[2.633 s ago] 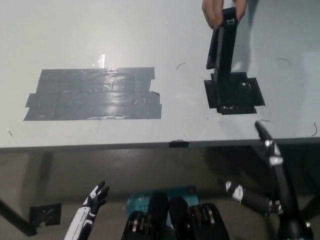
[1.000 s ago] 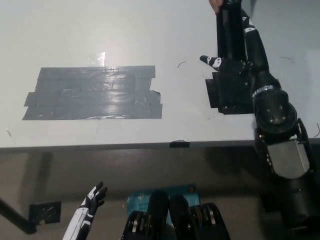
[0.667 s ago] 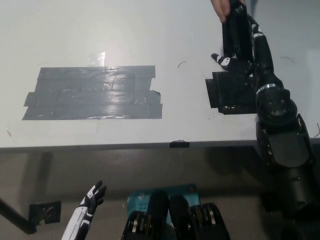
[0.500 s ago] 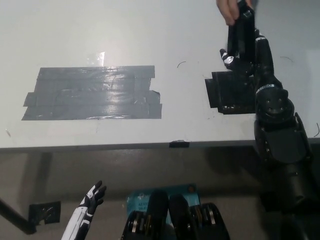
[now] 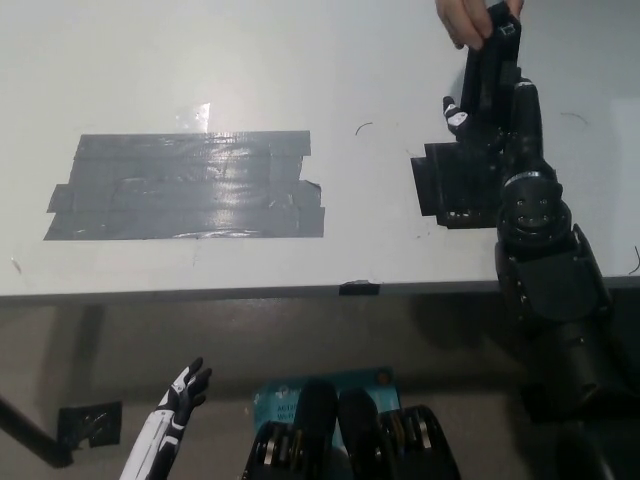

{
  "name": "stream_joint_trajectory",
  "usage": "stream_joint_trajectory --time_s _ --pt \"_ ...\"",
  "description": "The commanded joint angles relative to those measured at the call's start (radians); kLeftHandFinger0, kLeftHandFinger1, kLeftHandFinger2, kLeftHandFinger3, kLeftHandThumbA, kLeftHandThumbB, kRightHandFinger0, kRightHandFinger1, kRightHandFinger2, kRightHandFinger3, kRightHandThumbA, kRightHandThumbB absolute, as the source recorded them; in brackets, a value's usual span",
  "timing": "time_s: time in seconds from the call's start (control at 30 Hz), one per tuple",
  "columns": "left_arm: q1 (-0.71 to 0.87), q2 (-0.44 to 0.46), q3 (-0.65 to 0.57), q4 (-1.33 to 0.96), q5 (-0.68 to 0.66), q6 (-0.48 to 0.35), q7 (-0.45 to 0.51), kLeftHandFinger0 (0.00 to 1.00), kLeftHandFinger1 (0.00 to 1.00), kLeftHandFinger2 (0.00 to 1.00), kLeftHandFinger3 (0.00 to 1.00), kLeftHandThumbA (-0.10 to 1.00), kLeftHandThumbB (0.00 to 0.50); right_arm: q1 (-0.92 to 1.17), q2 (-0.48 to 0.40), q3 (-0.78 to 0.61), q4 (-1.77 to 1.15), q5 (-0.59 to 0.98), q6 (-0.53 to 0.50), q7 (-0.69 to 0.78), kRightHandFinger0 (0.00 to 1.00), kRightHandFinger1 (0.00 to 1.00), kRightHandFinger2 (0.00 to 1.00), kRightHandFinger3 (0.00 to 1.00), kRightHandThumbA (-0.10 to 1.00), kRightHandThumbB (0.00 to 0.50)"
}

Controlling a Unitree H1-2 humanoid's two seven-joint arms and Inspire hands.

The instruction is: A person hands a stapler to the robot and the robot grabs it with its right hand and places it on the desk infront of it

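A person's hand point(image 5: 468, 20) at the top right holds the upper end of a black stapler point(image 5: 488, 70), which hangs upright above the white desk point(image 5: 300, 70). My black right hand point(image 5: 492, 118) reaches up from the lower right and wraps the stapler's lower part, its white-tipped thumb on the left side and the other fingers on the right. Both the person and I have hold of the stapler. My white left hand point(image 5: 178, 405) rests low at the bottom left, below the desk's front edge, fingers apart and holding nothing.
A black tape square point(image 5: 452, 190) lies on the desk right under the stapler, partly covered by my right arm. A wide grey tape patch point(image 5: 185, 185) lies at the left. The desk's front edge point(image 5: 250, 291) runs across the middle, with floor beneath.
My right arm reached forward to the stapler, and its fingers closed around the lower part. The person shifted the stapler slightly right and up. The left hand stayed put.
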State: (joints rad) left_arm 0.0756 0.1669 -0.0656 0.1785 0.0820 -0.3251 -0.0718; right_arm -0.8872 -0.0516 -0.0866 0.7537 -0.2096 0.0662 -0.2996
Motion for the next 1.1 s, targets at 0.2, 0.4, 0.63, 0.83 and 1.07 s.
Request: stream_joint_trajectory --time_s 0.2,0.4,0.63,0.83,1.07 --pt "-0.003 0.015 0.011 -0.031 0.016 0.016 0.000 1.00 1.00 1.00 1.00 1.00 0.500 0.019 -0.018 0.055 -0.324 -0.010 -0.048 0.040 0.08 0.50 0.85 0.83 -0.10 0.162" --pt "-0.008 0.015 0.014 -0.028 0.020 0.012 0.001 1.00 1.00 1.00 1.00 1.00 0.500 0.015 -0.062 0.132 -0.406 -0.051 0.012 0.122 0.10 0.52 0.83 0.78 -0.10 0.145" --pt "-0.015 0.018 0.013 -0.027 0.027 0.014 -0.003 1.00 1.00 1.00 1.00 1.00 0.500 -0.001 -0.110 0.274 -0.331 -0.103 -0.063 0.221 0.05 0.53 0.89 0.92 -0.10 0.145" --pt "-0.016 0.018 0.015 -0.039 0.033 0.024 0.000 1.00 1.00 1.00 1.00 1.00 0.500 -0.055 -0.166 0.511 -0.204 -0.267 -0.139 0.310 0.00 0.50 0.93 0.98 -0.10 0.184" --pt "-0.030 0.021 0.015 -0.046 0.041 0.034 -0.003 1.00 1.00 1.00 1.00 1.00 0.500 -0.124 -0.190 0.701 -0.131 -0.385 -0.124 0.391 0.02 0.57 1.00 1.00 -0.10 0.166"
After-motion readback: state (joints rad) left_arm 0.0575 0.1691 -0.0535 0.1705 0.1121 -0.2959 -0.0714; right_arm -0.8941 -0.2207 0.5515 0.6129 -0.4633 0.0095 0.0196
